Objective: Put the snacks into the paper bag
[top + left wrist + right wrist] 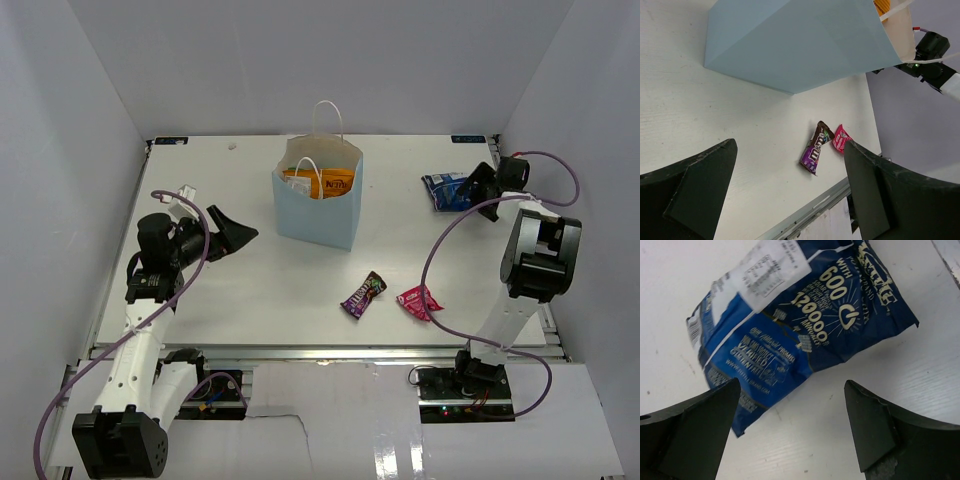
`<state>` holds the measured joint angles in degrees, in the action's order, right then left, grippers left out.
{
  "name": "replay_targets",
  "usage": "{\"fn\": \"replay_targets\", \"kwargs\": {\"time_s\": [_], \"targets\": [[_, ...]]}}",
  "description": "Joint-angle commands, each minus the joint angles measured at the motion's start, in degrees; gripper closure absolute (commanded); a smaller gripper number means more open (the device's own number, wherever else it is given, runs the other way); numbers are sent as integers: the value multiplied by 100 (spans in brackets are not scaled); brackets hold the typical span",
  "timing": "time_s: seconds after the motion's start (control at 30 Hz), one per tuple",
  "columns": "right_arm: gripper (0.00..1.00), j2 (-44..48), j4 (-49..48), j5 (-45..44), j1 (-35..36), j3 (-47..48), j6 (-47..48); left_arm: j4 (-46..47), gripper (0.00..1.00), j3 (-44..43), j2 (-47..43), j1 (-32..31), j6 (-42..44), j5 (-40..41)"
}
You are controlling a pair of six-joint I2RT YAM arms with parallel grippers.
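We are holding our right hand (790,385) spread wide over the blue-white bag (805,325) at the far right of the surface (250,290). Our left hand (790,145), also wide and empty, is facing the paper bag (315,215), orange chip bag (325,182) inside.

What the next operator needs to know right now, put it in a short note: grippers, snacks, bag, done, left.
The left gripper has its jaws open and empty, and hovers left of the paper bag.
The right gripper has its jaws open at the blue packet, far right on the table. It has not gripped the packet.
The paper bag stands upright at the table's middle.
Done: the orange chip bag is inside. Anything beneath it is hidden.
Left: the blue packet, plus the purple packet and pink packet lying near the front edge.
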<state>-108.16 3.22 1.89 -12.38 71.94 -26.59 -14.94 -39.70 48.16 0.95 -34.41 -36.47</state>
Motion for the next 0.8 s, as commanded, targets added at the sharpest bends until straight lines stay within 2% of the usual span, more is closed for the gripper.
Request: {"fn": "replay_targets", "kwargs": {"time_s": [0.0, 0.13, 0.33, 0.4, 0.5, 0.57, 0.63, 0.7, 0.77], "targets": [[10, -284, -884, -119, -36, 92, -514, -114, 2, -134, -44, 2, -109, -36], [10, -583, -1219, -452, -36, 206, -680, -97, 2, -161, 9, 2, -329, 17], [9, -1390, -1324, -488, -71, 619, -1250, -88, 2, -196, -61, 2, -470, 96], [8, -1541, -1412, -374, -71, 785, -1384, -114, 2, -222, -70, 2, -487, 114], [2, -1752, -1824, 82, -71, 804, -1525, -141, 2, -222, -96, 2, -540, 105], [10, -1875, -2316, 530, -80, 778, -1516, -150, 2, -205, -123, 2, -540, 114], [26, -2024, -2729, 1048, -106, 786, -1507, -176, 2, -178, -167, 2, -540, 122], [36, -2121, -2853, 1505, -107, 830, -1516, -202, 2, -161, -184, 2, -531, 114], [49, -2235, -2915, 1787, -115, 883, -1464, -237, 2, -152, -211, 2, -505, 114]]}}
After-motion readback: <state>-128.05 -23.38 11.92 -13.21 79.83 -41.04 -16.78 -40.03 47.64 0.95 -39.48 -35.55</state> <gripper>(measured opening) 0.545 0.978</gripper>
